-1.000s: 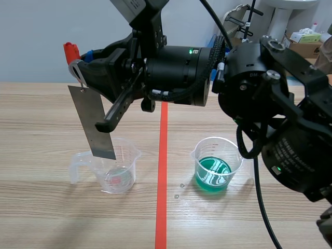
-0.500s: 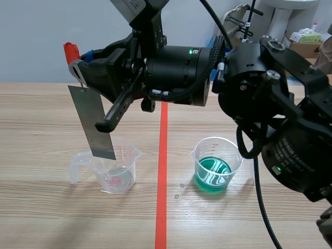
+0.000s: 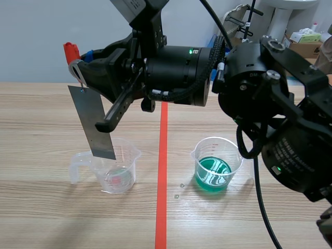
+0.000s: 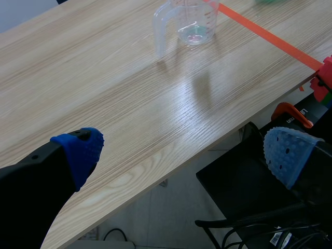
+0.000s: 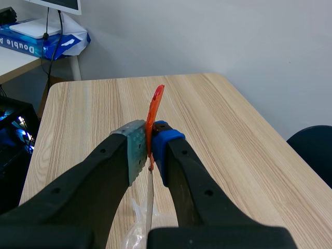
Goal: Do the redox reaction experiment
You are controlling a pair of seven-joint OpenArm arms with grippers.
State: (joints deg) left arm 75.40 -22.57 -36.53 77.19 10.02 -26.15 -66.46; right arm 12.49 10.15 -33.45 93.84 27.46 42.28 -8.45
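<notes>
My right gripper reaches across from the right and is shut on a red clip. A grey metal strip hangs from the clip, its lower end just above the rim of a clear handled beaker holding a little liquid. A second clear beaker with green liquid stands right of the tape line. In the right wrist view the red clip sits pressed between the pads of the right gripper. My left gripper is open over the table's edge, with the clear beaker far ahead.
An orange-red tape line runs down the wooden table between the beakers. Past the table edge under the left gripper are an orange clamp and dark gear. Cardboard boxes stand at the back right.
</notes>
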